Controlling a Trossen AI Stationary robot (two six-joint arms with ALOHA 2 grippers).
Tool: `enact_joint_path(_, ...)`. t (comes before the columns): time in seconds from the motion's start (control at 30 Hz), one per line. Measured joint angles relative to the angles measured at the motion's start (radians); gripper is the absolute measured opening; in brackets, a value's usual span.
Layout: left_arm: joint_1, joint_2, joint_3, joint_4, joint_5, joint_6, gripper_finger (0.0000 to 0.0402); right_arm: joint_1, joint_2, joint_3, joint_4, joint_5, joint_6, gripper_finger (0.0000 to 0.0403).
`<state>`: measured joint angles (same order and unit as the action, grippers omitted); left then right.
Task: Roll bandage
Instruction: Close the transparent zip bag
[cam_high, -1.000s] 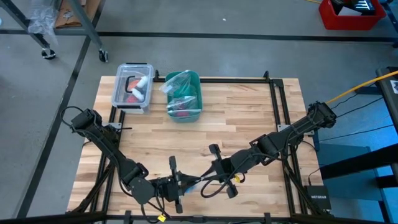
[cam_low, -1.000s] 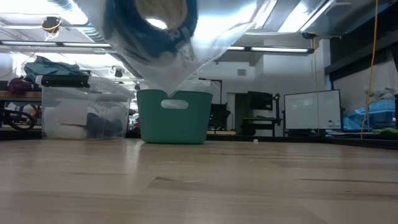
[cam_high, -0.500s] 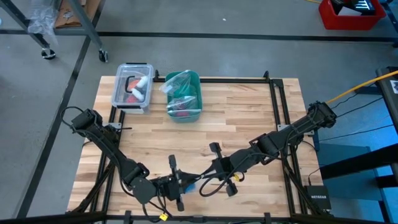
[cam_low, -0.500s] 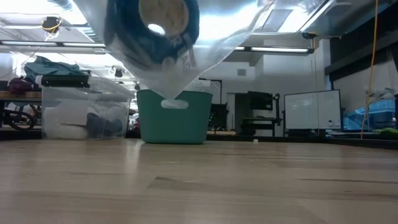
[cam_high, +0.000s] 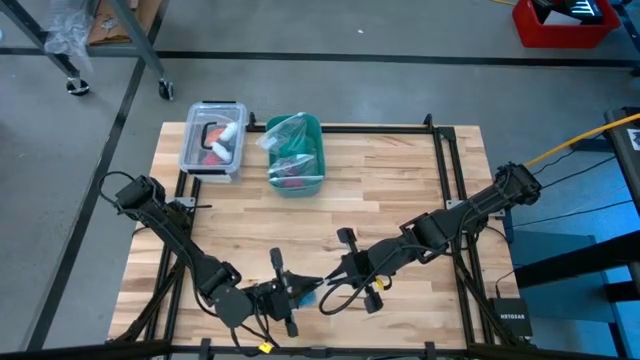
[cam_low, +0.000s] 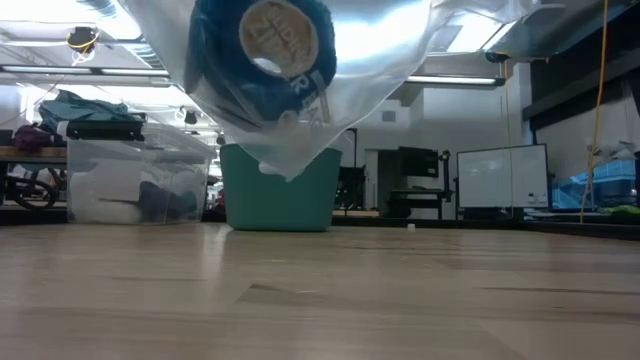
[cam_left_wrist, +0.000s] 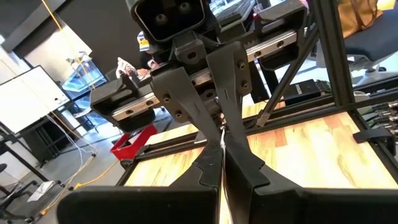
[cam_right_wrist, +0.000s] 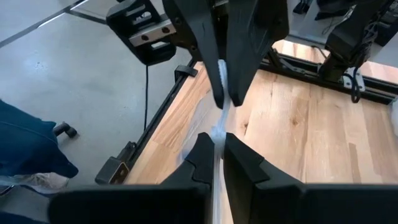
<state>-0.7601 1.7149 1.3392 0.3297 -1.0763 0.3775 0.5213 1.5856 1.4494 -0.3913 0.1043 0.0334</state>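
Above tabletop (cam_high: 400, 180) front edge, both my hands pinch clear bag (cam_low: 330, 90); left hand (cam_high: 296, 292), right hand (cam_high: 322, 290) clamped shut. Bandage (cam_low: 265, 50) roll has shifted lower inside, still bagged.

At the near edge of the table (cam_high: 400, 180), between left gripper (cam_high: 296, 293) on the left and right gripper (cam_high: 322, 291) on the right: a clear bag (cam_low: 380, 60), raised above the tabletop, with the bandage (cam_low: 262, 52) inside. At the far left side: a lidded box (cam_high: 212, 140), and just to its right a bin (cam_high: 296, 155).
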Motion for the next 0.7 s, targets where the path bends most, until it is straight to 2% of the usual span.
enact_joint_path(0.53, -0.001, 0.000, 0.000, 0.004, -0.007, 0.000, 0.0000, 0.001, 0.000, -0.003, -0.017, -0.020, 0.018, 0.0021)
enact_joint_path(0.7, 0.004, -0.002, 0.000, 0.005, 0.097, -0.026, 0.0000, 0.002, 0.001, -0.006, 0.013, -0.029, 0.008, 0.0021)
